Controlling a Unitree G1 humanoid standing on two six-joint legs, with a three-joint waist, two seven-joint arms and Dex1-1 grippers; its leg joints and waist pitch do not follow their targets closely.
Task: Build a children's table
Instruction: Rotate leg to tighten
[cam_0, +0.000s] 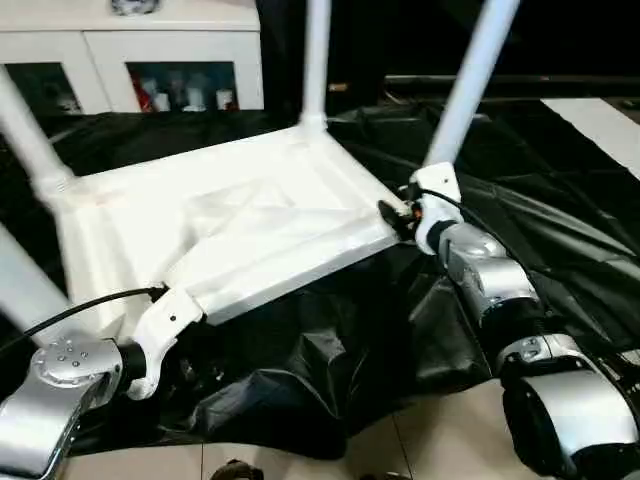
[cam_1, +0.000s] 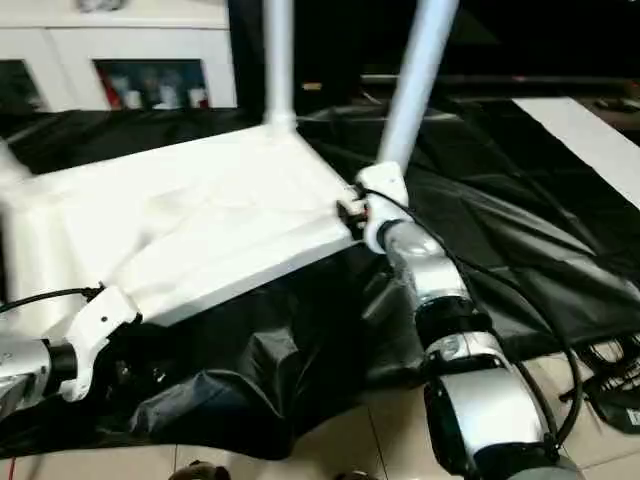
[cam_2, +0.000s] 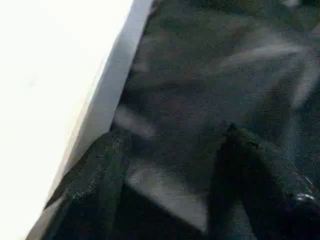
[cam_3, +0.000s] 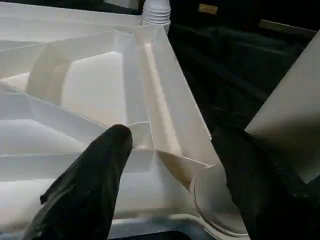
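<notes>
Underside up: ribbed white plastic tabletop (cam_0: 250, 230) (rounded sockets), tapered legs (cam_0: 470, 75).

Tabletop (cam_0: 250, 230) smooth white plastic, ribbed; legs (cam_0: 470, 75) glossy white plastic; black sheet (cam_0: 560, 220) shiny, crinkled; forearms (cam_0: 480, 270) silver metal.

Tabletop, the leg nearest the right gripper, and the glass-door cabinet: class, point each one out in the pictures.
tabletop (cam_0: 250, 225): left eye view, on its ribbed underside.
leg (cam_0: 470, 85): left eye view, midway up the shaft.
right gripper (cam_3: 170, 165): right wrist view, between its fingertips.
cabinet (cam_0: 100, 55): left eye view, on the white door frame.
</notes>
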